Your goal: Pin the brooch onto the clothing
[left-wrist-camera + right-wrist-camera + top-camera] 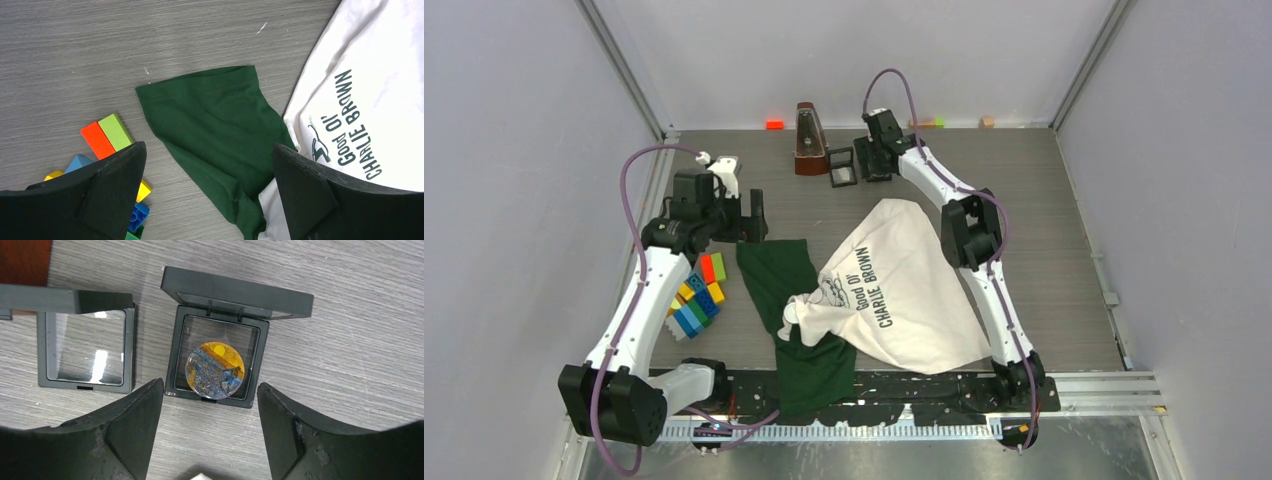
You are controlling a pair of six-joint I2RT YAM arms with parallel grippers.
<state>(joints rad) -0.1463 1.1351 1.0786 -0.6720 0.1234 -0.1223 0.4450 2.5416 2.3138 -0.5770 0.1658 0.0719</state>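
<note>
The clothing (904,290), a white T-shirt with dark green sleeves and "Good Ol' Charlie Brown" print, lies crumpled mid-table; its green sleeve (220,120) and white body (370,85) fill the left wrist view. The brooch (215,370), a round blue-and-orange painted disc, sits in an open black display case (218,357) at the table's far side. My right gripper (210,405) hovers open just in front of that case, nothing between its fingers. My left gripper (207,175) hangs open above the sleeve's edge, holding nothing.
A second open black case (85,347), with nothing in it, lies left of the brooch's case. A brown metronome (809,140) stands left of them. Coloured toy bricks (699,295) sit left of the shirt, under my left arm. Small blocks (774,124) lie along the back wall.
</note>
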